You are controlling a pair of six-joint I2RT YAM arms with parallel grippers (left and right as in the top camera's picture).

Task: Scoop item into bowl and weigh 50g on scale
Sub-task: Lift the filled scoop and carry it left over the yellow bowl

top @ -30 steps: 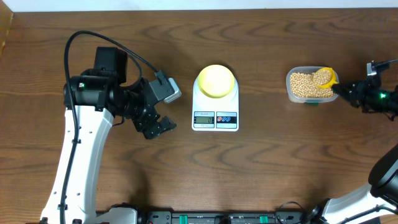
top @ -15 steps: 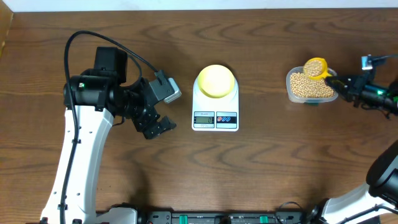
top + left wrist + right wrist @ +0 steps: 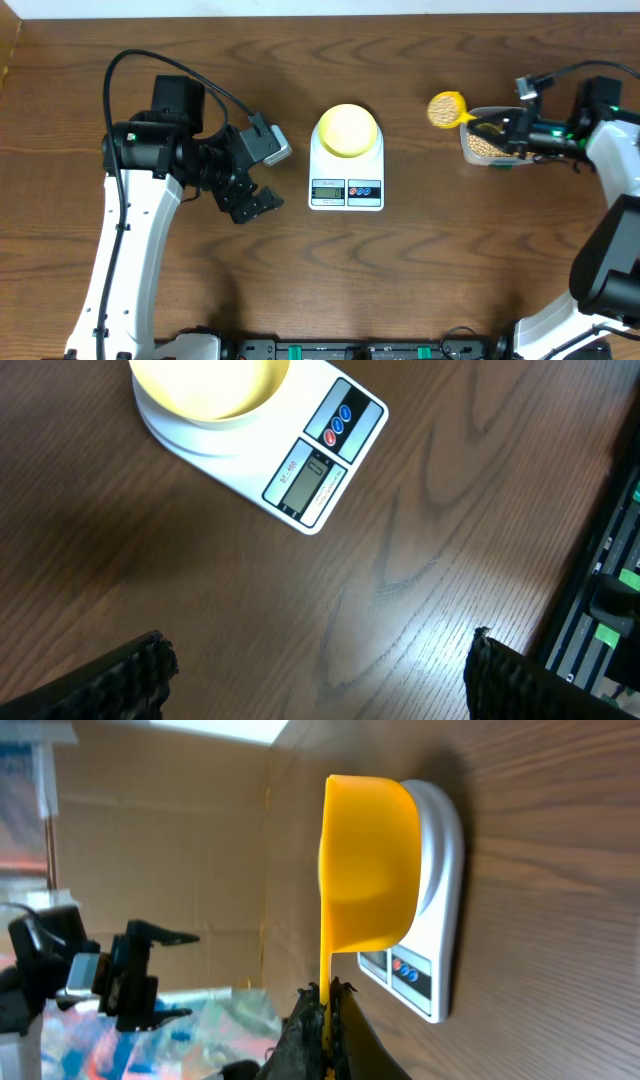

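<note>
Beans [image 3: 483,146]: the mass lies in the clear tub [image 3: 495,160], well to the right of the scale [image 3: 346,192]. The load in the scoop [image 3: 446,108] is plain to see from above.
Scoop: in the air between tub and scale, nearer the tub, with its cup pointing toward the scale and its handle running back over the tub.
Bowl [image 3: 347,129]: pale yellow, sitting on the scale's platform; it looks empty.
Right gripper [image 3: 503,128]: jaws pinched together on the end of the scoop's thin handle, on the tub side of the scale.
Left gripper [image 3: 252,203]: jaws wide apart and holding nothing, hanging left of the scale and apart from it.
Risk, spill: the grip is far out on a thin handle, so the cup may roll or droop and drop beans on the table [image 3: 420,260] before it reaches the scale.
Risk, overshoot: tipping a full cup at once would likely pass the target weight.
Risk, knock: coming in low could nudge the bowl off the platform.
Change from a second ago: the scoop was down in the tub on the beans and is now lifted clear and carried toward the scale. The right arm has swung in with it.
Unchanged: the left arm, bowl and scale.
</note>
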